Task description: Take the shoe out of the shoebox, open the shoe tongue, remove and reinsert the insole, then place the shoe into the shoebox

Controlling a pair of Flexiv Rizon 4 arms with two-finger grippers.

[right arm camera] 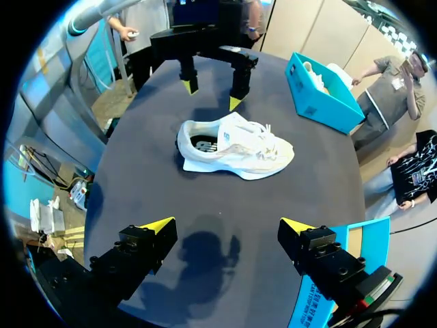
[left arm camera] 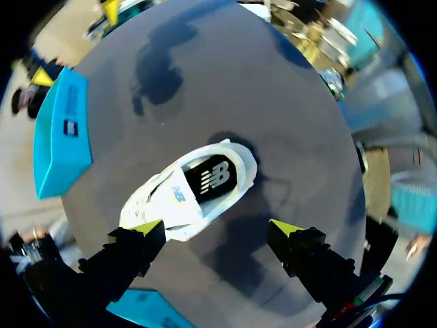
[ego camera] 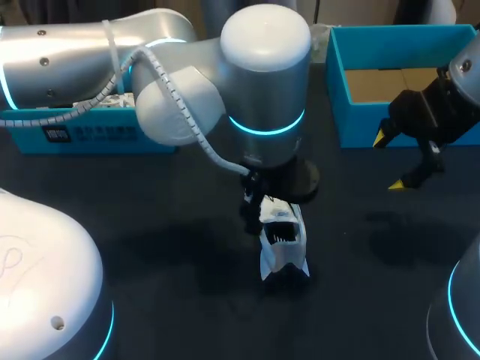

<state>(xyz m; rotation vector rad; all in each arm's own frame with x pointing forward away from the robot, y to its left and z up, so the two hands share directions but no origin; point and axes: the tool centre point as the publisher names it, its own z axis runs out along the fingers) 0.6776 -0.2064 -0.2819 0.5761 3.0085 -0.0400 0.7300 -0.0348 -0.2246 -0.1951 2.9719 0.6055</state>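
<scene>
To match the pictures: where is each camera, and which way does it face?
Head: above, behind, looking down at the table; left arm, right arm show.
Left wrist: above the shoe, looking down; its open jaws show.
Right wrist: facing across to the shoe and the left jaws; its open jaws show.
All share the shoe.

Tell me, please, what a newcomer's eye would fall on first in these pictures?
Most likely the white shoe, standing alone on its sole in the middle of the dark table, with the left gripper open just above it. Next come the bright blue shoebox at the table's far right, the right gripper open close by it, and a second blue box at the far left.
</scene>
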